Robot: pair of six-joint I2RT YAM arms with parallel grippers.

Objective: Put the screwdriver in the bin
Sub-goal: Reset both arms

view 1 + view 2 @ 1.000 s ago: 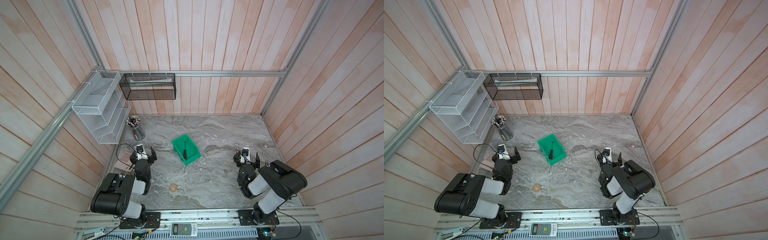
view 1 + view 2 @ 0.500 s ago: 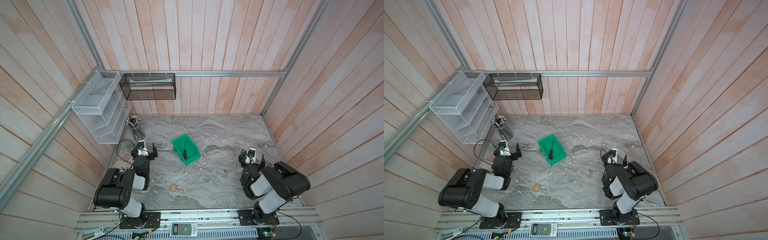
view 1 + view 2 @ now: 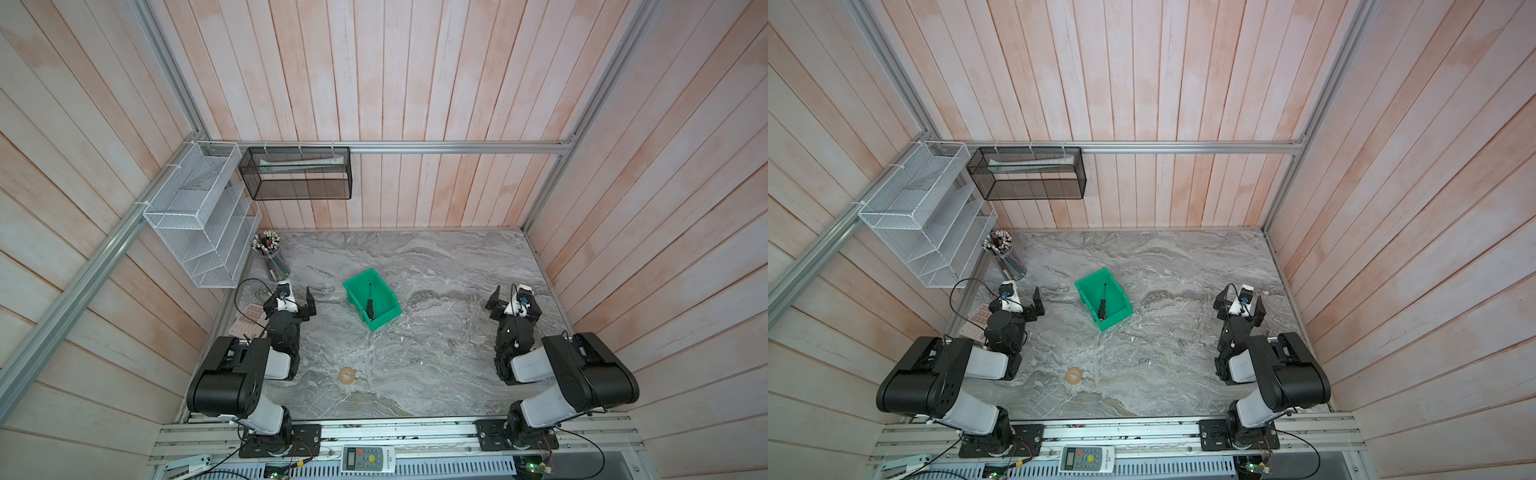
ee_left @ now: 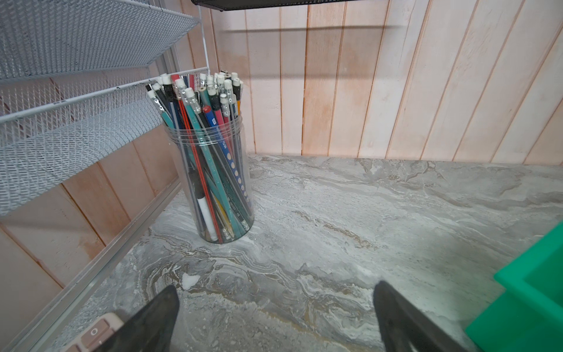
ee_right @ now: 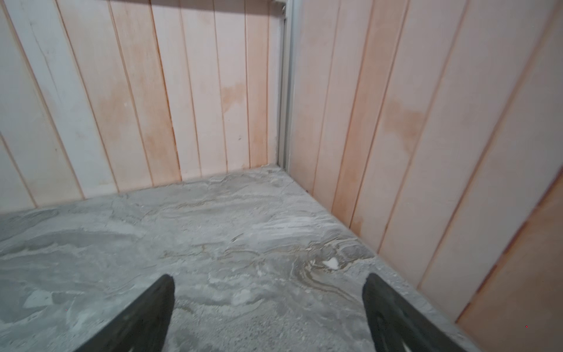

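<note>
The green bin [image 3: 384, 299] [image 3: 1118, 300] stands near the middle of the marble table in both top views. The screwdriver [image 3: 370, 301] [image 3: 1103, 300] lies inside it, black handle toward the lowered front lip. My left gripper [image 3: 293, 297] [image 3: 1019, 297] [image 4: 275, 288] is open and holds nothing, off to the bin's left. A green corner of the bin [image 4: 530, 304] shows in the left wrist view. My right gripper [image 3: 514, 297] [image 3: 1241, 301] [image 5: 268, 276] is open over bare marble near the right wall, with nothing between its fingers.
A clear jar of pencils [image 3: 272, 257] [image 4: 213, 170] stands in the far left corner under a white wire rack [image 3: 199, 224]. A black mesh basket [image 3: 297, 172] hangs on the back wall. A tan ring [image 3: 346, 375] lies near the front, and a pink flat item [image 3: 249, 318] lies beside the left arm.
My right gripper has drifted toward the right wall and a little farther back. The left arm has folded back slightly. The screwdriver and bin have not moved.
</note>
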